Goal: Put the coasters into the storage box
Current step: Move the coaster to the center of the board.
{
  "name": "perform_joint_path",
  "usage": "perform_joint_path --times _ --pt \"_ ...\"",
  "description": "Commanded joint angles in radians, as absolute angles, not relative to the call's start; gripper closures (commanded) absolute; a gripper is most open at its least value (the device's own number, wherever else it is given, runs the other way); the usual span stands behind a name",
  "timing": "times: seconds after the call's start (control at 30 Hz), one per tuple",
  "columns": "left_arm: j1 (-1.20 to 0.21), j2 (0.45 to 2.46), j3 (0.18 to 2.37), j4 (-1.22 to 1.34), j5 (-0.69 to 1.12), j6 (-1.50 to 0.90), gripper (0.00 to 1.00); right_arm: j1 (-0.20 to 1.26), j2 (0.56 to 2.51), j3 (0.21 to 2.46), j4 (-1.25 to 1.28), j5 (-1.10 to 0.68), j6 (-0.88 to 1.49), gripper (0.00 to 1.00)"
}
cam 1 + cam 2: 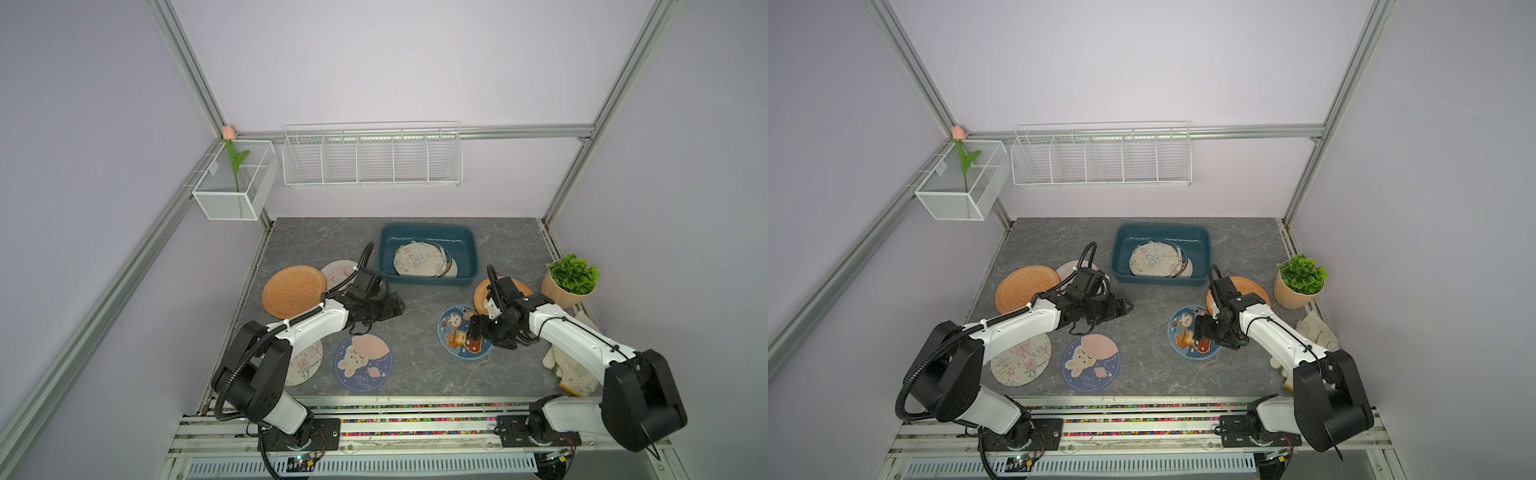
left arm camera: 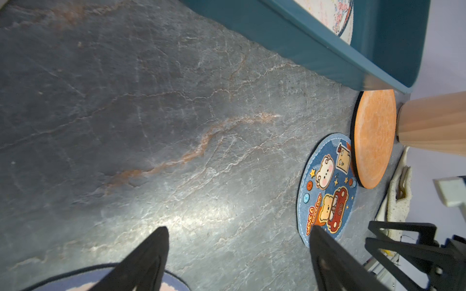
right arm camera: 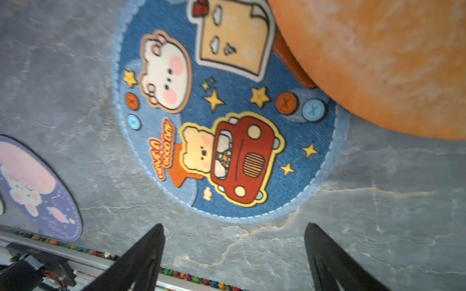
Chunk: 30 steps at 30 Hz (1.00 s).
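High top views look down; close wrist views share three coasters [image 2: 327, 191].

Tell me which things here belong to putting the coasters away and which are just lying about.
For the job: storage box, stacked coasters inside it, left orange coaster, pale coaster beside it, floral coaster, bunny coaster, bear-and-car coaster, orange coaster by the plant.

Lying about: potted plant, wire rack, mesh basket, tulip, cloth.
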State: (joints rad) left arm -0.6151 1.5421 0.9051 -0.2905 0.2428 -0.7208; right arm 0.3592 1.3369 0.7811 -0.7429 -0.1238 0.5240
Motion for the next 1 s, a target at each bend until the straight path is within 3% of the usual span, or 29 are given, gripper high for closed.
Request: perform_joint_path --times 0.0,0.37,0.97 --pt "-0.609 1.549 0.93 -0.284 0.254 -0.702 0.13 0.349 1.315 0.74 -0.691 -0.073 0.572 0.11" --pt "-0.609 1.535 0.93 -0.301 0.253 -0.696 0.11 0.322 1.41 0.729 -0.568 -0.01 0.564 0.11" --pt "-0.609 1.509 0.909 -0.308 0.232 -0.71 0.1 0.357 1.512 0.745 -0.482 -0.084 0.567 0.11"
